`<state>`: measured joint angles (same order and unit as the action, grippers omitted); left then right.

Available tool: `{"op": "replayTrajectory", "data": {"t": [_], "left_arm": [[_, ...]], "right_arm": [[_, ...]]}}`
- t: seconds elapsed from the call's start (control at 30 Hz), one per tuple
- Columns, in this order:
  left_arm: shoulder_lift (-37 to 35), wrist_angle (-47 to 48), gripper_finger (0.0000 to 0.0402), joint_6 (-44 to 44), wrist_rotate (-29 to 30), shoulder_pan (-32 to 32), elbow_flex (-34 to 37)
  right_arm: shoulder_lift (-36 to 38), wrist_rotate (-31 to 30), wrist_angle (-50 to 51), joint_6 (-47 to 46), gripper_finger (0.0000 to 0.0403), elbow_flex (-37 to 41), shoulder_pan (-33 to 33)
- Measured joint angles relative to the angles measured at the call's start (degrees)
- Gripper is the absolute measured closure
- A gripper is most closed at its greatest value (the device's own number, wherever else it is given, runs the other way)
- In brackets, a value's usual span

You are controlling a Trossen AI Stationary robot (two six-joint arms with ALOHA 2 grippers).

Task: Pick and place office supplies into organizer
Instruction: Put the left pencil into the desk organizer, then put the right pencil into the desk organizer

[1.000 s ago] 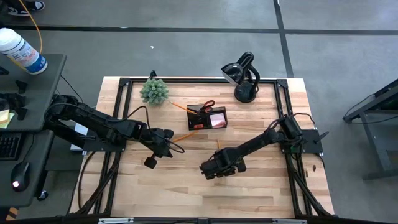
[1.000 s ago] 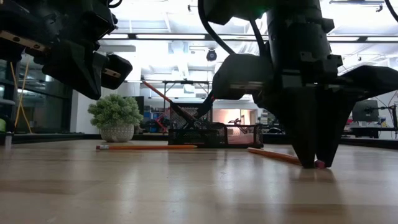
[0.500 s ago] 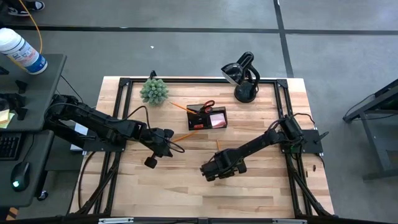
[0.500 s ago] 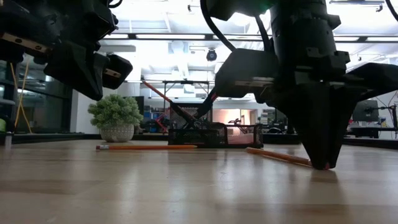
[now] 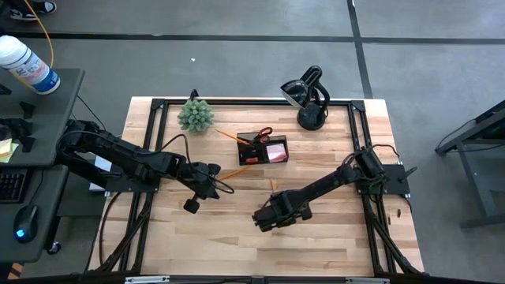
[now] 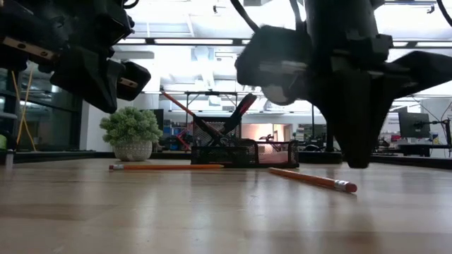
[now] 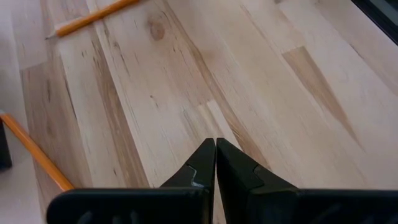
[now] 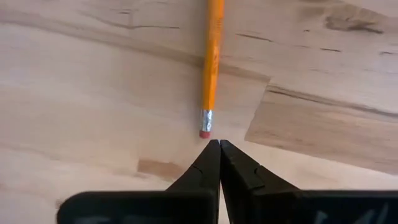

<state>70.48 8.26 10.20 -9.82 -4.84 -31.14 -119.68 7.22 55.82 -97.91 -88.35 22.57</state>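
Note:
A yellow-orange pencil (image 8: 210,68) lies flat on the wooden table (image 5: 316,237), its eraser end (image 8: 205,130) just beyond my right gripper (image 8: 219,144). That gripper is shut and empty, points down and hangs a little above the table (image 6: 359,164). My left gripper (image 7: 215,143) is shut, empty and raised over the table's left middle (image 5: 192,203). The black organizer (image 5: 263,150) stands far of centre, holding red-handled scissors (image 5: 264,132) and a pink pad (image 5: 277,151). A second pencil (image 5: 237,171) lies near the organizer.
A green spiky plant (image 5: 195,115) stands at the far left and a black desk lamp (image 5: 309,99) at the far right. The near half of the table is bare wood. In the left wrist view another orange pencil (image 7: 34,155) lies close to the left gripper.
My right gripper has shut at the pencil's eraser end, with its tips on the table, and then risen clear. The pencil has stayed on the table, and its eraser end has shifted a little sideways.

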Motion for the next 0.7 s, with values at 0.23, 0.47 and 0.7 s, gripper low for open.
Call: {"op": "replayTrajectory", "data": {"t": [0.23,0.47,0.7], "left_arm": [[0.0,-1.18,0.0396,0.02,0.01,0.0,0.0],[0.0,-1.17,0.0396,0.02,0.06,0.0,0.0],[0.0,-1.17,0.0396,0.02,0.44,0.0,0.0]], "right_arm": [[0.0,-0.15,0.31,0.22,0.0402,-0.51,0.0],[0.0,2.41,0.05,-0.88,0.0401,-0.51,-0.07],[0.0,2.24,-0.52,-1.36,0.037,-0.51,-0.45]]}}
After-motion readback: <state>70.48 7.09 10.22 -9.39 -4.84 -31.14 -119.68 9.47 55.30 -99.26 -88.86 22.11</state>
